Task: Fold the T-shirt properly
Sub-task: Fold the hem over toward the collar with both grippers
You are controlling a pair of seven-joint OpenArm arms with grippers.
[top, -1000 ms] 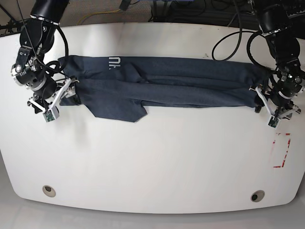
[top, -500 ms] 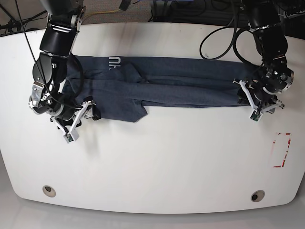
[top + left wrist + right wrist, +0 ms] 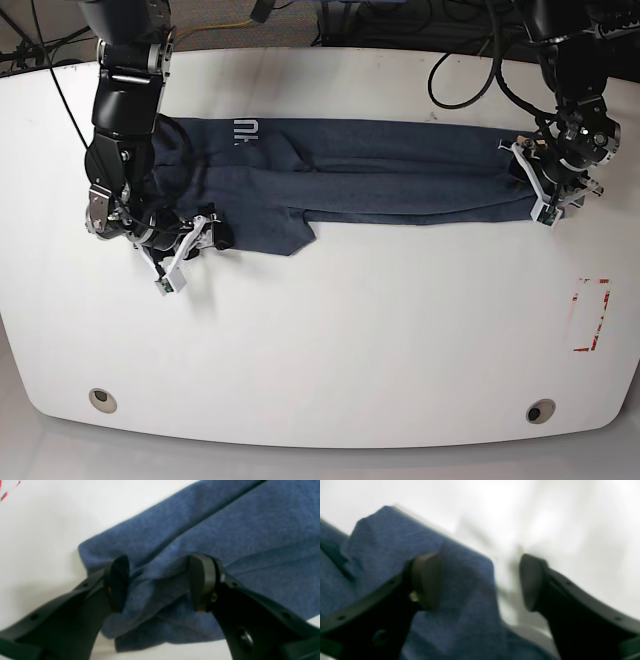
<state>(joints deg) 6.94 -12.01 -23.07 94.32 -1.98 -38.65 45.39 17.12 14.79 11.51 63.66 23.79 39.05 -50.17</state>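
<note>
I've got the dark navy heathered T-shirt [image 3: 370,185] lying as a long folded band across the far half of the white rounded table [image 3: 330,350], small white lettering [image 3: 244,129] showing nr its end on base view's left.

L gripper [image 3: 157,585] sits at the shirt's end on base view's right [image 3: 548,190]. In the left wrist cam its two black fingers [image 3: 117,582] are spread wide w/ a bunched ridge of fabric between them; pads aren't pressed together, and I can't tell if they actually pinch the cloth or just straddle it.

R gripper [image 3: 480,582] is at the front corner of the other end [image 3: 190,245]. Right wrist cam is blurry (motion smear), but the jaws stand apart: one finger [image 3: 425,580] is over the blue cloth, the other over bare table, and the shirt's edge runs between them. Nothing clamped that I can see.

Red dashed rectangle marking [image 3: 592,315] on the table nr L arm, well apart from the shirt.
</note>
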